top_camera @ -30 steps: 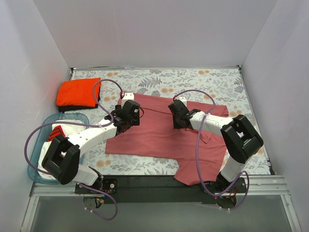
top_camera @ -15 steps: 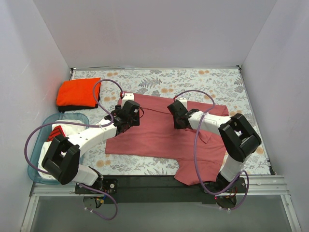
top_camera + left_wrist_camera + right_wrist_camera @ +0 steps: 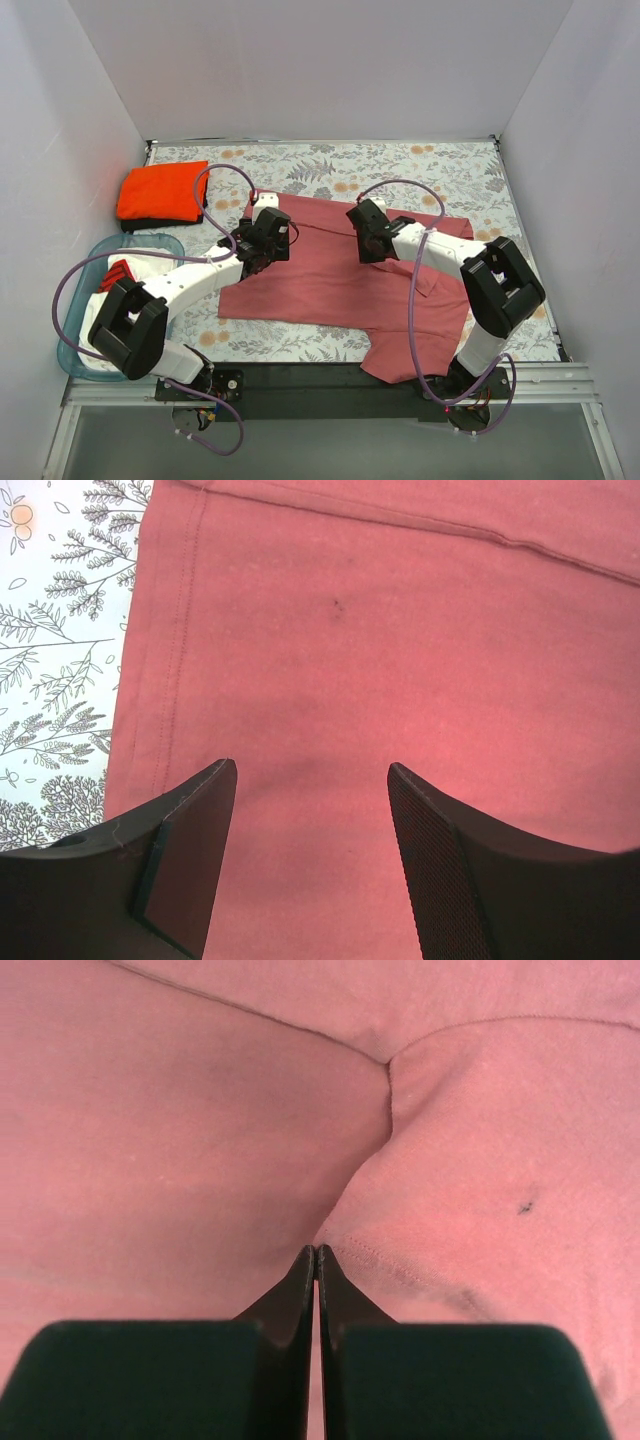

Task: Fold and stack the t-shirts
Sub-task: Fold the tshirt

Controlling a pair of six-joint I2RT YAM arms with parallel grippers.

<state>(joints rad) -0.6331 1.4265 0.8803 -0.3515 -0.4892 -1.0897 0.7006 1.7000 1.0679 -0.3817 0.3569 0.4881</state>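
Observation:
The large dusty rose-red t-shirt (image 3: pixel 330 285) lies spread flat across the middle of the table, one sleeve hanging toward the near edge. My left gripper (image 3: pixel 262 248) hovers open over its left part, near the side hem (image 3: pixel 165 680), with bare cloth (image 3: pixel 400 660) between the fingers of that gripper (image 3: pixel 310 775). My right gripper (image 3: pixel 370 248) is at the shirt's upper middle. In the right wrist view it (image 3: pixel 316 1250) is shut, pinching a stitched edge of the rose-red cloth (image 3: pixel 450 1160), which puckers up to the tips. The orange t-shirt (image 3: pixel 160 190) lies folded on the black one (image 3: pixel 150 224) at the far left.
A clear blue bin (image 3: pixel 75 350) with white and red cloth in it stands at the near left. The floral tablecloth (image 3: pixel 400 165) covers the table, and white walls close it in on three sides.
My right gripper has closed on the shirt's stitched edge and shifted slightly toward the far side. The left arm has stayed still and open.

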